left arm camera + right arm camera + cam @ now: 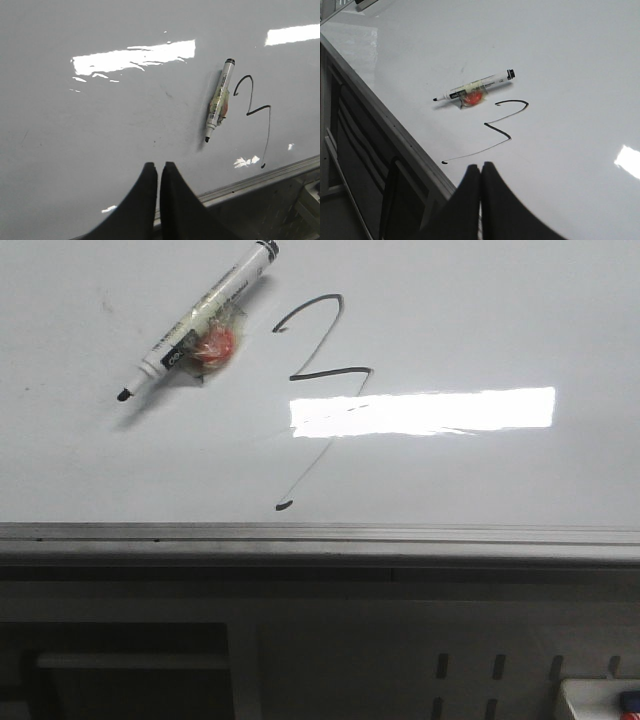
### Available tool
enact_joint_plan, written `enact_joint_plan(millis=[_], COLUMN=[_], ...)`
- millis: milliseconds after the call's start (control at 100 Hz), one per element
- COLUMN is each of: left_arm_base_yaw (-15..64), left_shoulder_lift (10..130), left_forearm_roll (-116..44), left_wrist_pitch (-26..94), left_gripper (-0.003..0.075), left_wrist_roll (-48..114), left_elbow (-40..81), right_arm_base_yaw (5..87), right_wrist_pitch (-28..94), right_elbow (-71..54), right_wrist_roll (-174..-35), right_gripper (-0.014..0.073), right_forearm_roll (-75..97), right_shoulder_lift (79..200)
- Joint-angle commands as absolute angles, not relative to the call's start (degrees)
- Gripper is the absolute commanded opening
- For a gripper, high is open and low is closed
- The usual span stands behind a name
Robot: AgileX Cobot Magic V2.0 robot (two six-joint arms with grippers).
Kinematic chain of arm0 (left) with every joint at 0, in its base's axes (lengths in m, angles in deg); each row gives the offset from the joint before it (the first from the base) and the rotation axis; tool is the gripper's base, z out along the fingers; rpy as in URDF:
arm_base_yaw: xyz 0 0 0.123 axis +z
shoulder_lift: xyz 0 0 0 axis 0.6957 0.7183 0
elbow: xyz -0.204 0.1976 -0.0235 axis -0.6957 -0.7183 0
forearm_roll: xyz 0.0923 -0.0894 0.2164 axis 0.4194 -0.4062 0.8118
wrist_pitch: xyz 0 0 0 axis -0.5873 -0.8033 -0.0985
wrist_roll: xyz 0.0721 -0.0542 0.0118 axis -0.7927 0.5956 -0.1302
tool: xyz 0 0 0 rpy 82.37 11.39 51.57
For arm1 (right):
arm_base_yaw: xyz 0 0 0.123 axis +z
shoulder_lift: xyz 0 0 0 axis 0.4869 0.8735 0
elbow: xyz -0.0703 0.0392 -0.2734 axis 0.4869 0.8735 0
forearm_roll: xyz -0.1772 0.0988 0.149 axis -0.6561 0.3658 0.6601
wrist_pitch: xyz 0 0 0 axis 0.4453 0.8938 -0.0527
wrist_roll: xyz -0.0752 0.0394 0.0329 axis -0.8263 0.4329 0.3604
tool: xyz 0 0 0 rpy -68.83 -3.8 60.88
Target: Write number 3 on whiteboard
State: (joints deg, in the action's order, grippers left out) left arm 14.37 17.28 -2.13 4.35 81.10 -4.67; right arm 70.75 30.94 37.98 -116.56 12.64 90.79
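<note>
A thin black angular number 3 (pixel 325 375) with a long slanted tail and small hook is drawn on the glossy whiteboard (pixel 480 310). It also shows in the left wrist view (pixel 260 112) and the right wrist view (pixel 500 131). An uncapped white marker (pixel 195 325) with a red taped lump lies flat on the board left of the 3, also in the wrist views (pixel 219 100) (pixel 475 89). My left gripper (pixel 159 166) is shut and empty above the board's near edge. My right gripper (pixel 481 166) is shut and empty near the tail of the 3. Neither gripper shows in the front view.
A grey metal edge rail (pixel 320 538) bounds the board's near side. Below it is a grey perforated panel (pixel 470 670). A small white tray (pixel 600 700) with coloured items sits at the bottom right. A bright rectangular light reflection (pixel 425 412) crosses the 3's tail.
</note>
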Motion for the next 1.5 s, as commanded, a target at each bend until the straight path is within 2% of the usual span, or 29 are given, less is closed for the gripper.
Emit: enact_joint_plan(millis=[0,690,840,980,1140,1270,1330,1490], left_arm_base_yaw=[14.47,14.61,18.4,24.19,30.5,33.47,34.08,34.46], left_shoulder_lift=[17.31,16.92,15.32,12.8,11.12,11.0,10.98,10.88], left_forearm_roll=[-2.04,0.38,3.56,-0.18,-5.32,-7.86,-8.13,-8.13], left_wrist_pitch=[8.05,8.91,18.51,31.59,40.21,39.89,35.7,33.52], left_gripper=[-0.002,-0.002,-0.002,-0.002,-0.002,-0.002,-0.002,-0.002], left_wrist_roll=[81.26,80.78,77.91,74.8,74.8,77.27,77.61,77.61], left_elbow=[-3.49,-4.94,-13.07,-23.76,-33.74,-39.04,-38.92,-38.92], right_arm_base_yaw=[70.37,70.37,70.37,70.37,70.37,70.37,70.37,70.37], right_wrist_pitch=[25.63,25.63,25.63,25.63,25.63,25.63,25.63,25.63], right_elbow=[36.6,36.6,36.6,36.6,36.6,36.6,36.6,36.6], right_wrist_roll=[-116.85,-116.85,-116.85,-116.85,-116.85,-116.85,-116.85,-116.85], right_gripper=[-0.0045,-0.0045,-0.0045,-0.0045,-0.0045,-0.0045,-0.0045,-0.0045], right_forearm_roll=[12.25,12.25,12.25,12.25,12.25,12.25,12.25,12.25], right_shoulder_lift=[91.17,91.17,91.17,91.17,91.17,91.17,91.17,91.17])
